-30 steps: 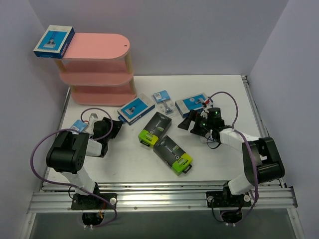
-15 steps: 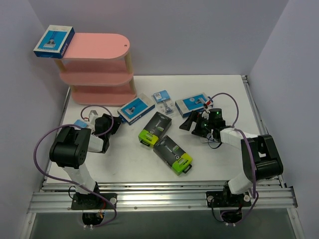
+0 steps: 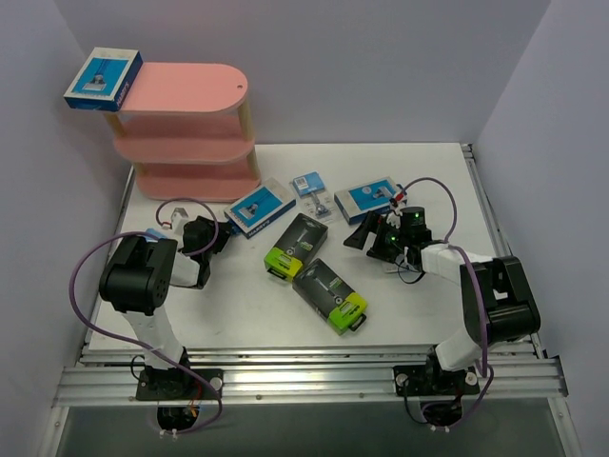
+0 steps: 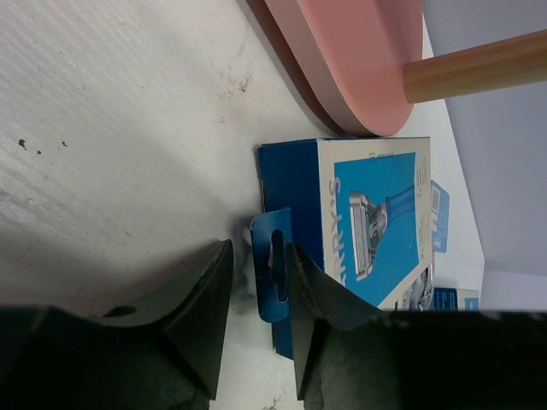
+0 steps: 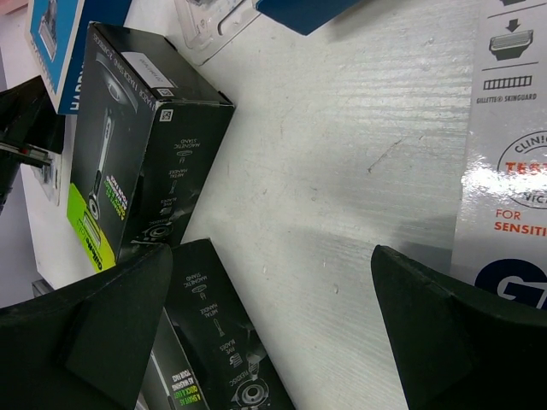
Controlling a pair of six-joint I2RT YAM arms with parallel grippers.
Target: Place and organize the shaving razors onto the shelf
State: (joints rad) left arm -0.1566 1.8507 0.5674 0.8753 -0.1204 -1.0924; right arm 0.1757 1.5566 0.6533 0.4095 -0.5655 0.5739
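The pink shelf [image 3: 190, 133] stands at the back left with one blue-and-white razor box [image 3: 103, 80] on its top board. A second blue box [image 3: 260, 210] lies on the table in front of it. My left gripper [image 3: 221, 238] is at that box's near end. In the left wrist view the jaws [image 4: 258, 248] stand narrowly apart around the box's blue hang tab [image 4: 269, 273], with a gap on one side. My right gripper [image 3: 360, 235] is wide open and empty [image 5: 272, 256] over bare table, beside two black boxes [image 3: 296, 246] [image 3: 329, 296]. A third blue box [image 3: 369, 198] lies behind it.
A small clear blister pack [image 3: 312, 190] lies between the two blue boxes on the table. The shelf's bottom board [image 4: 359, 60] and a wooden post [image 4: 479, 68] are just beyond the left gripper. A white box face [image 5: 513, 128] is right of the right jaw.
My left gripper has moved forward, up to the blue box's hang tab. The right gripper has hardly shifted. No pack has moved.
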